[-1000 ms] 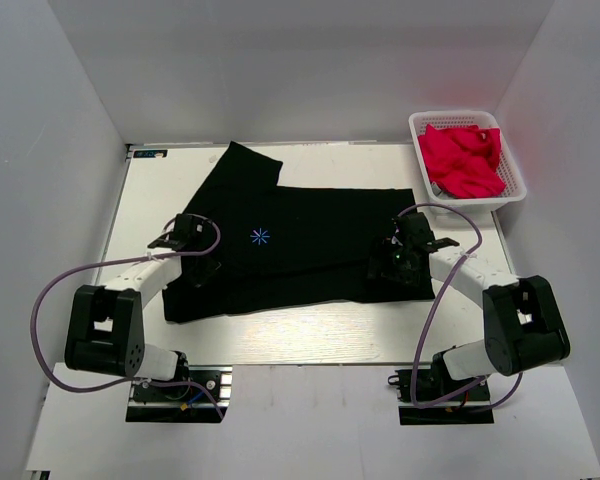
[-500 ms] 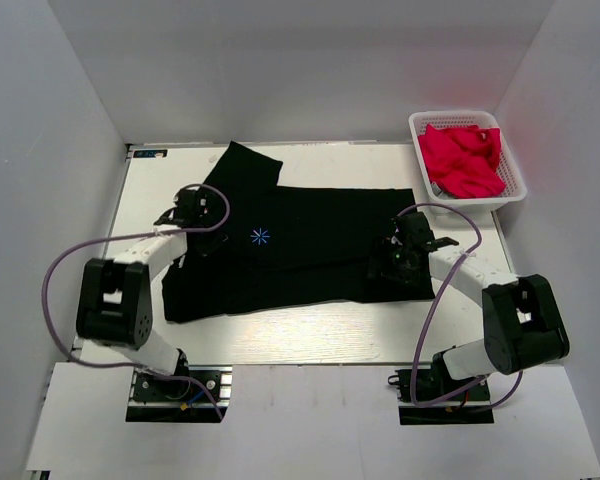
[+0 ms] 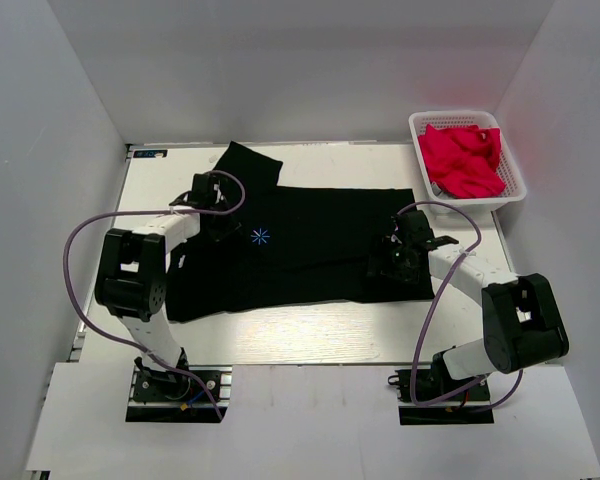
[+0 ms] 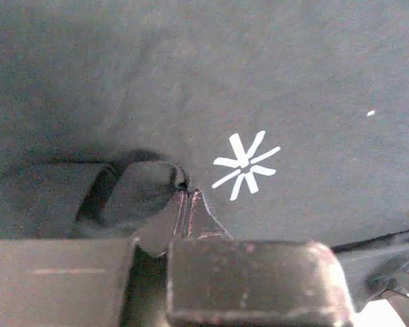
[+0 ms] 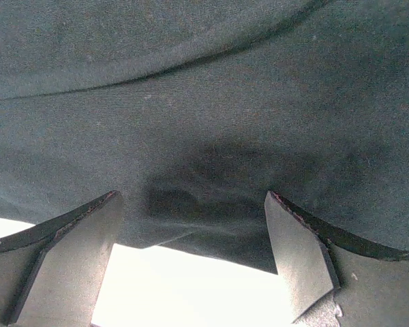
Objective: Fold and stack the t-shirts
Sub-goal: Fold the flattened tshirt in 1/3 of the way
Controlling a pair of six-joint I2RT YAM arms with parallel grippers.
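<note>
Operator: Location of the black short-sleeved cloth t-shirt [image 3: 320, 250]?

Technician: It lies spread on the white table [image 3: 310, 340], across the middle, with one sleeve reaching toward the far left. The small light-blue starburst print [image 3: 260, 237] faces up, left of centre.

Operator: Condition of the left gripper [image 3: 218, 212]?

Technician: It sits low on the t-shirt, just left of the starburst print and slightly farther back. In the left wrist view its fingers [image 4: 165, 221] are pressed together with a raised fold of black cloth pinched at their tips. The starburst print [image 4: 245, 165] shows just right of that fold.

Operator: Condition of the right gripper [image 3: 393, 262]?

Technician: It sits at the near right corner of the t-shirt. In the right wrist view the right gripper [image 5: 191, 204] has its jaws spread wide, with nothing held. Both fingers [image 5: 75, 245] sit at the cloth edge. Black fabric fills the space beyond them, and bare white table shows beneath the hem.

Operator: Other items?

Technician: One white plastic lattice basket [image 3: 417, 125] stands at the far right corner of the table, right beside the t-shirt. It contains bunched bright red cloth [image 3: 465, 160].
</note>
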